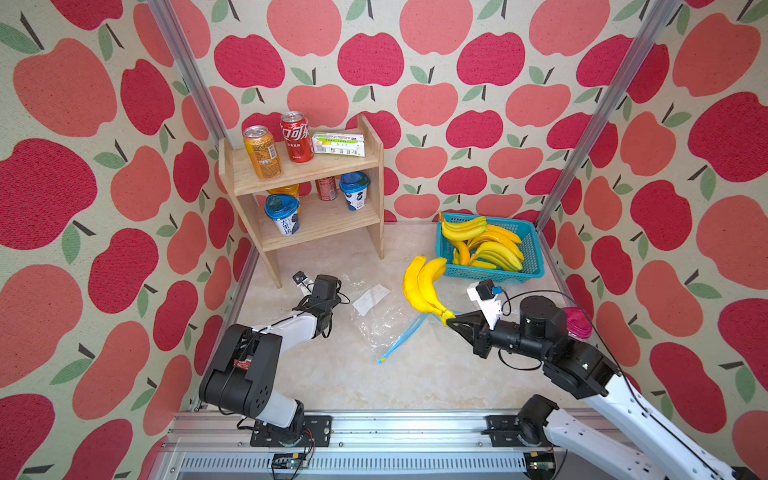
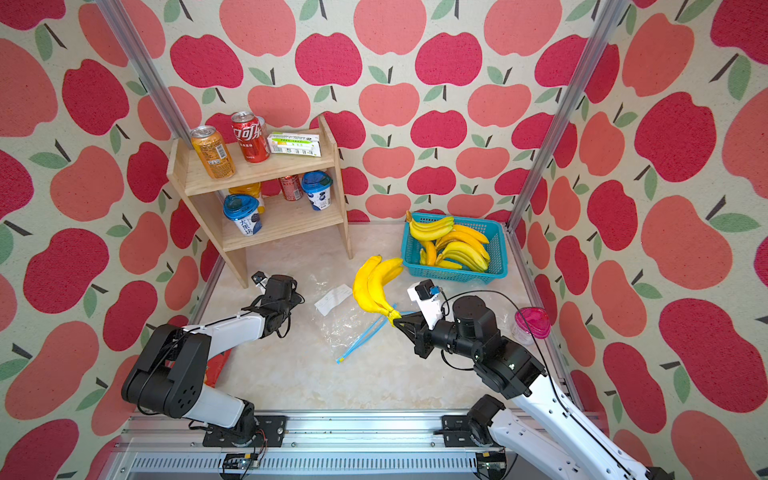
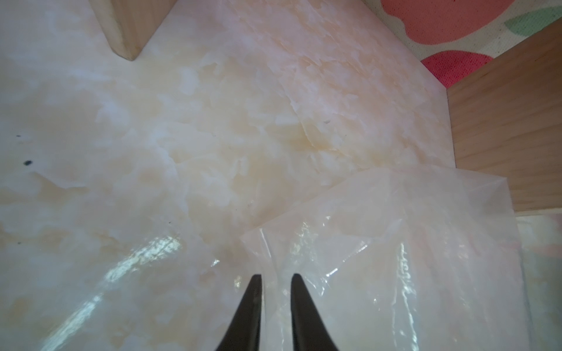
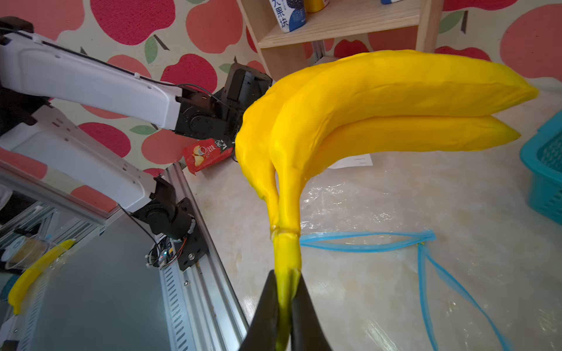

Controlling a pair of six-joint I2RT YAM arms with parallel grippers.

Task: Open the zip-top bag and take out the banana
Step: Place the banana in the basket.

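A yellow bunch of three bananas (image 1: 422,286) (image 2: 374,282) (image 4: 380,100) hangs in the air above the table. My right gripper (image 1: 451,322) (image 2: 397,322) (image 4: 286,279) is shut on its stem. Below it the clear zip-top bag (image 1: 382,328) (image 2: 345,328) (image 4: 395,273) lies flat, its blue zip strip (image 1: 401,340) (image 4: 365,243) parted. My left gripper (image 3: 276,278) is low over the bag's far corner (image 3: 395,243). Its fingers stand a little apart, with the bag's edge running through the gap. In both top views that arm's wrist hides these fingers.
A teal basket (image 1: 532,249) of bananas stands at the back right. A wooden shelf (image 1: 307,166) with cans and cups is at the back left. A pink-lidded jar (image 1: 577,322) sits by the right arm. A red snack packet (image 4: 206,155) lies near the left arm.
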